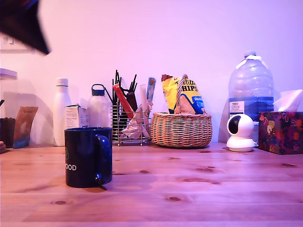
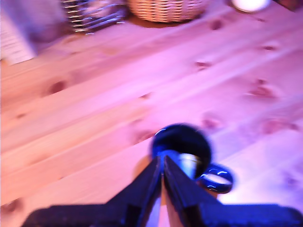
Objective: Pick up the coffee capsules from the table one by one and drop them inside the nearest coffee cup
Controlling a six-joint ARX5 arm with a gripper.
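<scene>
The coffee cup (image 1: 88,156), dark navy and glossy, stands upright on the pine table (image 1: 199,189), its loop handle toward the exterior view's right and white letters "OOD" low on its wall. Behind the cup, along the wall, stand a white bottle (image 1: 61,111), a wire caddy (image 1: 128,124) of utensils and a wicker basket (image 1: 182,129) holding snack packets; a small white camera (image 1: 240,132) sits farther from the cup, beyond the basket. In the blurred wrist view the tool (image 2: 162,171) hangs above the cup's open mouth, its two dark fingers (image 2: 144,189) drawn almost together with only a thin slit between them and nothing visible in it. A pale object (image 2: 191,164) shows inside the cup; it is too blurred to identify.
</scene>
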